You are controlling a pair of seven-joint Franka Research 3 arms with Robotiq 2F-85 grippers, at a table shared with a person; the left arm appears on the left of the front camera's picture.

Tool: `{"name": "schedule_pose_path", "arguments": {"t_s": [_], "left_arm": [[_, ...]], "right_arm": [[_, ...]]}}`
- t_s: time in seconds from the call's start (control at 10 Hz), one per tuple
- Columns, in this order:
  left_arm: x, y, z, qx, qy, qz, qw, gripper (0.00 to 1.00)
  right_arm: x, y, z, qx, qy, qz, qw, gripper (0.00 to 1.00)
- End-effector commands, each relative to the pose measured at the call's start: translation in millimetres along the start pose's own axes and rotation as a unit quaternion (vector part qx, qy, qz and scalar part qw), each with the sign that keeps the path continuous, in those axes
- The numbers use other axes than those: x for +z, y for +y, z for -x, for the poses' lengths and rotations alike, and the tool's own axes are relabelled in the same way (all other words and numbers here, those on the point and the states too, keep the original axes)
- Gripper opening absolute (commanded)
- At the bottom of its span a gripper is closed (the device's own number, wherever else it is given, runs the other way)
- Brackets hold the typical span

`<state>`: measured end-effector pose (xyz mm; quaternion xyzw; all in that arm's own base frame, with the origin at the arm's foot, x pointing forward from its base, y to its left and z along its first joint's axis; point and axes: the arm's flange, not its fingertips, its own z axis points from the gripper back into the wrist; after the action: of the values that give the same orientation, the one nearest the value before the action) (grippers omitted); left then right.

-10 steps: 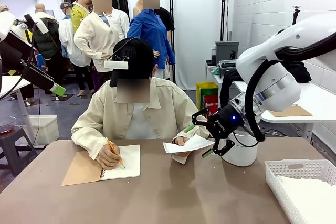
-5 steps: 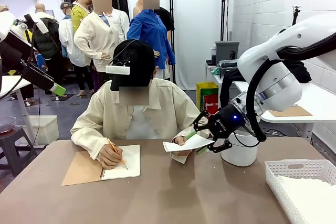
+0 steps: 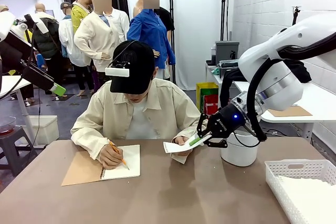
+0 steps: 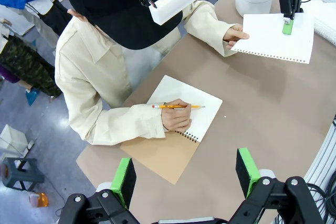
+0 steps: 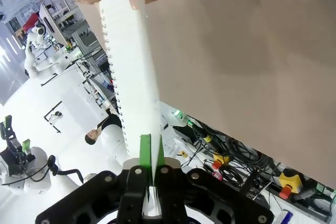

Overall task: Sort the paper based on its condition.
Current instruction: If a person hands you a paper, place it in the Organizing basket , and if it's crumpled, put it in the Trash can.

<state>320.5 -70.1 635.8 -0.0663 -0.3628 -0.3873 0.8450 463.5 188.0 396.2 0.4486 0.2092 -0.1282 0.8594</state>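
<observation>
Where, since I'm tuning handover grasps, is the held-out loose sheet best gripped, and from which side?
Pinch the sheet at its free side away from the person's hand, coming from the robot's right with pads above and below: it lies nearly level. The right gripper is shut there.

You've got a white brick wall [image 3: 273, 3] on your right, a grey floor [image 3: 65, 111] and a dark stool [image 3: 16, 136] left.

Below the right gripper [image 3: 193, 142] the brown table [image 3: 184, 198] lies bare, open toward the robot. A white tub [image 3: 239, 155] stands close behind its wrist, and a basket [image 3: 302, 179] sits nearer the robot on its right. At its fingertips are the paper [image 3: 176, 147] and the person's hand [image 3: 181, 140]. Farther left lie the notebook [image 3: 126, 162] and the writing hand [image 3: 109, 157].
</observation>
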Motion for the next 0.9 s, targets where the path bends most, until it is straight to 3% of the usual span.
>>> {"name": "schedule_pose_path", "arguments": {"t_s": [0.0, 0.3, 0.7, 0.8], "left_arm": [[1, 1, 0, -0.003, 0.000, -0.001, 1.000, 1.00], [1, 1, 0, -0.003, 0.000, -0.001, 1.000, 1.00], [1, 1, 0, -0.003, 0.000, -0.001, 1.000, 1.00], [1, 1, 0, -0.003, 0.000, -0.001, 1.000, 1.00]], "right_arm": [[1, 5, 2, -0.009, 0.004, -0.006, 1.000, 0.00], [0, 11, 8, 0.012, 0.010, -0.002, 1.000, 0.00], [19, 48, 64, 0.096, -0.012, 0.051, 0.994, 0.00], [27, 55, 82, 0.125, 0.004, 0.055, 0.991, 0.00]]}}
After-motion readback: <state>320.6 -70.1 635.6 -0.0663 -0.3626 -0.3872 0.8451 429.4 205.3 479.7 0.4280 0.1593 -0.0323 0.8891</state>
